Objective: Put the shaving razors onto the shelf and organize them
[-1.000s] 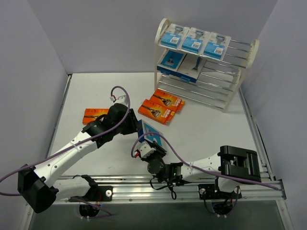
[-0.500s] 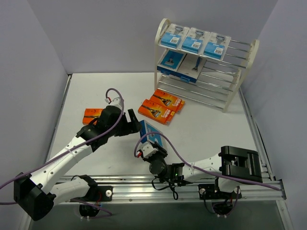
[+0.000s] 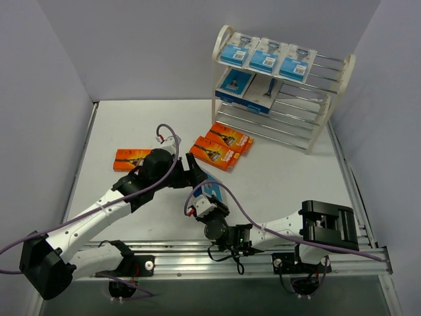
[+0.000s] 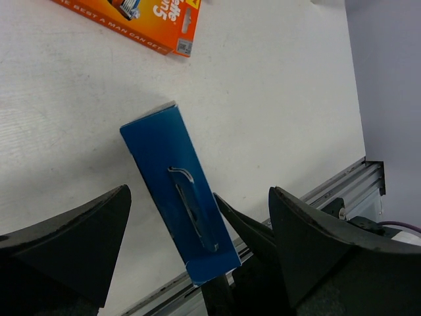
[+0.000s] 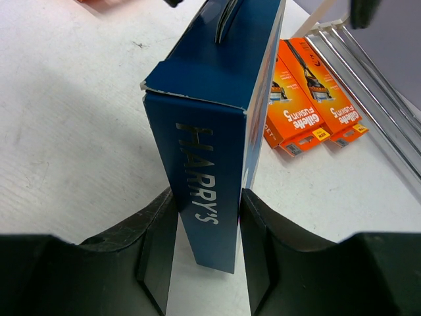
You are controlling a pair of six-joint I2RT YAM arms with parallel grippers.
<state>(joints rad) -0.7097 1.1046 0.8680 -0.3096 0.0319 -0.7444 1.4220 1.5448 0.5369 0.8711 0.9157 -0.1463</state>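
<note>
Right fingers (image 5: pixel 156 245) pinch the dark blue rectangular cardboard razor box (image 5: pixel 217 131) low on its end. They hold it on its narrow edge over the white counter (image 5: pixel 66 131), close to the arms' bases. The wrist view does not show whether the box's bottom touches the counter. Gripping so low leaves most of both broad faces free, which probably suits sliding the box between the shelf rods face-out.

Left fingers (image 4: pixel 72 243) are spread wide, one on each side of the same box, and touch neither face. The box therefore appears to be carried by the right arm alone.

The cream-white three-tier wire shelf (image 3: pixel 345 72) stands at the far right of the counter, well apart from the box. Its top tier holds three blue-and-white blister cards (image 3: pixel 265 58) in a tidy row, and two blue packs (image 3: pixel 250 89) lean at the left of the middle tier. The bare rods beside those two packs look like the natural slot for this matching box.

Two orange rectangular boxes (image 3: pixel 223 148) lie touching between the arms and the shelf. A third orange box (image 3: pixel 129 158) lies apart on the left, and all three are not yet shelved.
</note>
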